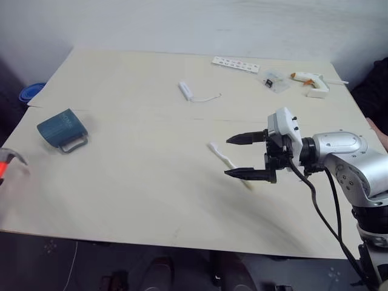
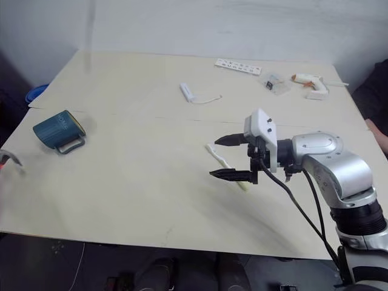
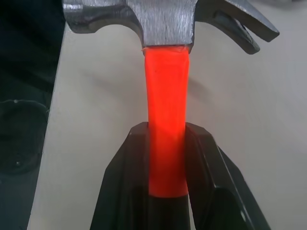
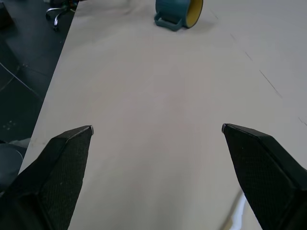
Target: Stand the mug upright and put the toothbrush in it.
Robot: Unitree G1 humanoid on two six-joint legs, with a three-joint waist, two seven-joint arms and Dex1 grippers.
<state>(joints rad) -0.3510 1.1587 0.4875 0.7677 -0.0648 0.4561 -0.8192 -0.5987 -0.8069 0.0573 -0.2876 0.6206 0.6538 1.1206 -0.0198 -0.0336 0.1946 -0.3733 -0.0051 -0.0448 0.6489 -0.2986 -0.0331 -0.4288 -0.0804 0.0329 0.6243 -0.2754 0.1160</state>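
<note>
Here the teal mug (image 1: 62, 128) lies tipped; right jaws apart, left jaws clamp a hammer (image 3: 165, 96).

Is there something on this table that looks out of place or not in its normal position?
Yes. The mug lies on its side near the table's left edge, handle down on the surface. Also odd for this job: the left gripper is shut on a hammer.

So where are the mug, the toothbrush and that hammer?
mug (image 1: 60, 128): left eye view, on its teal side wall.
toothbrush (image 1: 220, 155): left eye view, on the white handle.
hammer (image 3: 165, 120): left wrist view, on the orange handle.
</note>
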